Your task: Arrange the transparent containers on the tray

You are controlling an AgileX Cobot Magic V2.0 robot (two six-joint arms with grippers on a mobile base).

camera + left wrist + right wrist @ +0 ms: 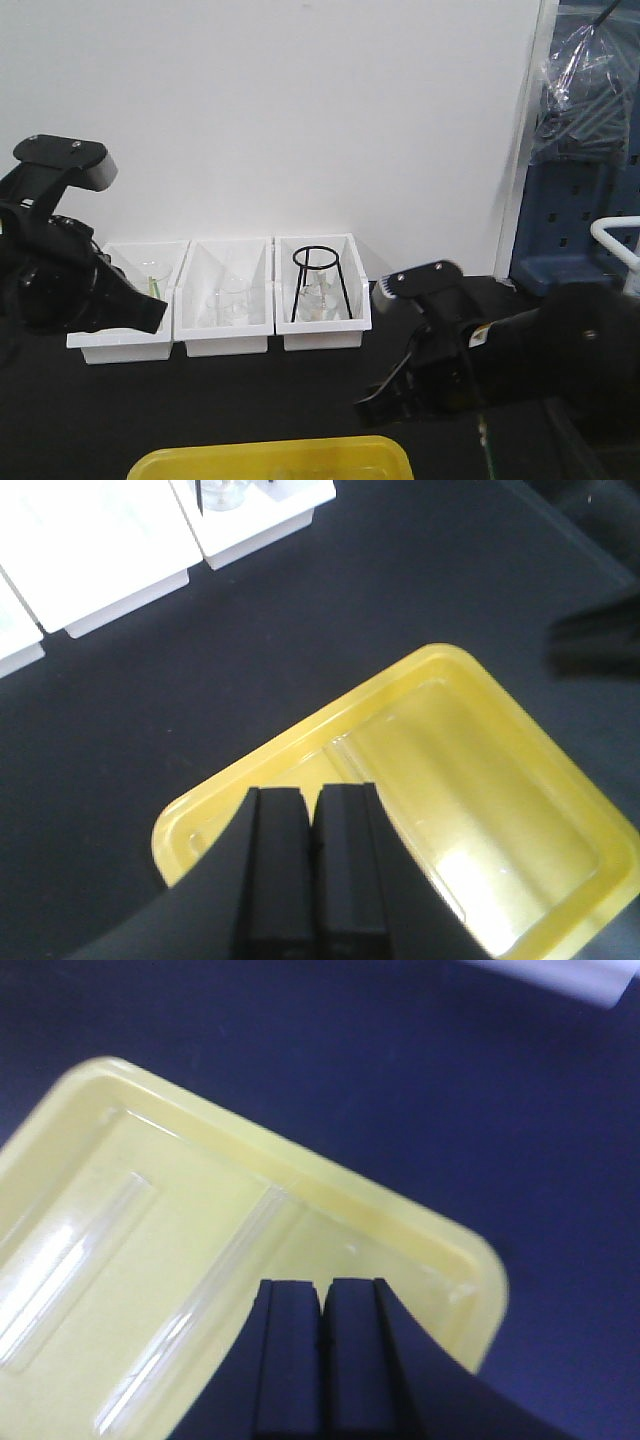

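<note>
Exterior front-facing view: the black table (250,410) carries three white bins (222,295) of squat glassware along the wall, and the yellow tray (270,462) sits at the near edge between the two arms. The left gripper (312,850) and the right gripper (322,1330) each show their jaws pressed together with nothing between them.

Both test tubes already lie flat inside the tray. In the right wrist view, one tube (205,1305) runs diagonally from just beside the right fingertips toward the lower left, and the second tube (75,1255) lies nearly parallel to it, further left, the two apart. Their long axes run across the tray's length. The right arm looks nearer to them; in the left wrist view one shows as a thin clear rod on the tray floor (470,810).

They are clear, thin and hard to pick out against the yellow. I judge the arranging essentially complete.
</note>
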